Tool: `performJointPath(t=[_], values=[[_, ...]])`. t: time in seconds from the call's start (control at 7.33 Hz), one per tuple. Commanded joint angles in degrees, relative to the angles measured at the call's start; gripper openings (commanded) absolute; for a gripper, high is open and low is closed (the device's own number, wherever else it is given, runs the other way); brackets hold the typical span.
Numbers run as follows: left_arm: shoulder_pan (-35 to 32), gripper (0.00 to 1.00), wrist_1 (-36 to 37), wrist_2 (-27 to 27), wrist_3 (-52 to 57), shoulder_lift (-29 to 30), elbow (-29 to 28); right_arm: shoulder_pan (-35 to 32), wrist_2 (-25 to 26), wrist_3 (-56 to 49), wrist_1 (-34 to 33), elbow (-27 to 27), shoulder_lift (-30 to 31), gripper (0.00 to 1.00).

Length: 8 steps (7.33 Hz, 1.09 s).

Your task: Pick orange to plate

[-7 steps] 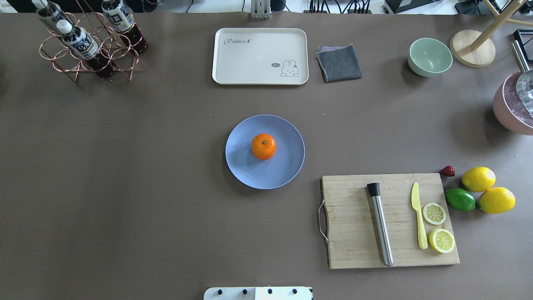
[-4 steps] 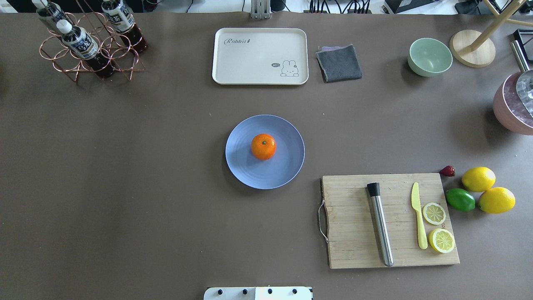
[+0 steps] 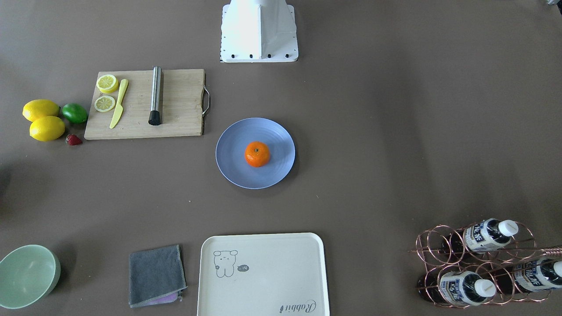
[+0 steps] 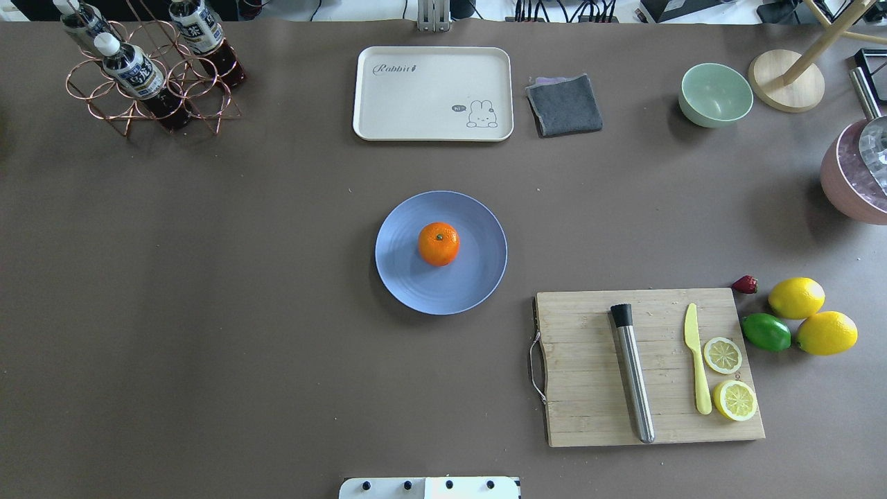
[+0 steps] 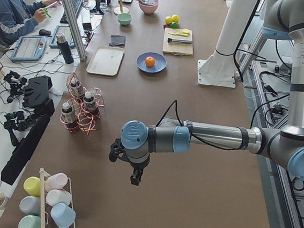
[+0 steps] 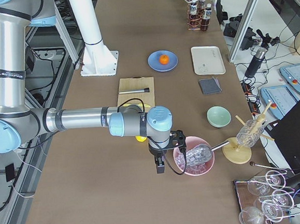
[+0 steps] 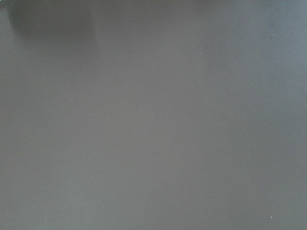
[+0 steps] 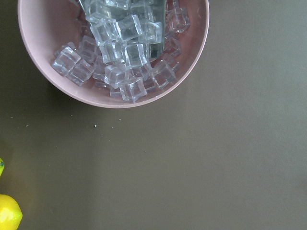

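The orange [image 4: 438, 244] rests stem-up near the middle of the periwinkle-blue plate [image 4: 416, 291] at the table's centre, and it also shows in the front view as the orange [image 3: 257, 154] on the plate [image 3: 232, 169]. Neither gripper is near it. My left gripper [image 5: 134, 177] hangs over bare table far off at the robot's left end. At the opposite end, my right gripper [image 6: 160, 165] hovers beside a pink bowl of ice. Both show only in the side views, so I cannot tell whether they are open or shut.
A cutting board [image 4: 589, 388] with a steel muddler [image 4: 634, 381], a yellow knife and lemon slices lies right of the plate. Lemons [image 4: 796, 297], a lime [image 4: 766, 332], a cream tray [image 4: 433, 93], a grey cloth [image 4: 564, 104], a green bowl [image 4: 715, 94] and a bottle rack [image 4: 138, 76] ring the table.
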<state>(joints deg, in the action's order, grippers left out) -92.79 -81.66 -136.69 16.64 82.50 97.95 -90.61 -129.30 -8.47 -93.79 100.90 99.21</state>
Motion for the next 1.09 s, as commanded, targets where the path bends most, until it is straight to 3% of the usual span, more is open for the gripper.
performJointPath(t=[0.0, 0.95], values=[[0.07, 0.98, 0.01, 0.02, -0.03, -0.40, -0.04, 0.00, -0.08, -0.14, -0.08, 0.00, -0.06, 1.00], [-0.46, 0.98, -0.08, 0.02, -0.03, -0.41, -1.27, 0.00, -0.52, -0.06, -0.08, -0.70, 0.29, 1.00]])
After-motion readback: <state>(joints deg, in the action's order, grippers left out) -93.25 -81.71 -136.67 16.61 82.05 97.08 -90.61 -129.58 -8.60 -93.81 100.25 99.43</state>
